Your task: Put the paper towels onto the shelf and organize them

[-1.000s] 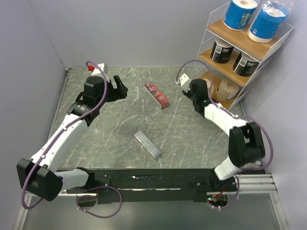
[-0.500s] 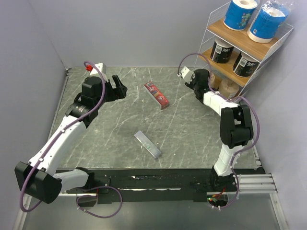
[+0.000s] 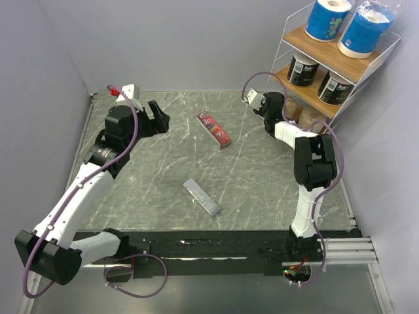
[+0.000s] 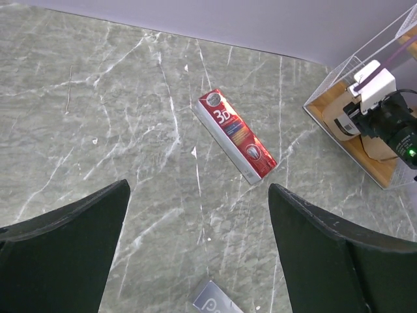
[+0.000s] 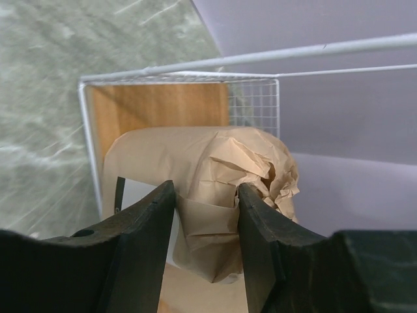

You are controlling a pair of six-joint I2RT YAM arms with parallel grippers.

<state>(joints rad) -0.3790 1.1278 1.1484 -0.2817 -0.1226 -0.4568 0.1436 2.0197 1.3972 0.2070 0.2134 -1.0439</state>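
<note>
Paper towels (image 3: 327, 19) are sitting grouped by wrap on each shelf (image 3: 308, 40) tier; right gripper (image 5: 205, 189) is straddling the tan roll (image 5: 215, 156), and whether it is clamping cannot be determined.

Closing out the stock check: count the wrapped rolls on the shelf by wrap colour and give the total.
Blue rolls: 2
Black rolls: 2
Tan-brown rolls: 2
Total on the shelf: 6
</note>
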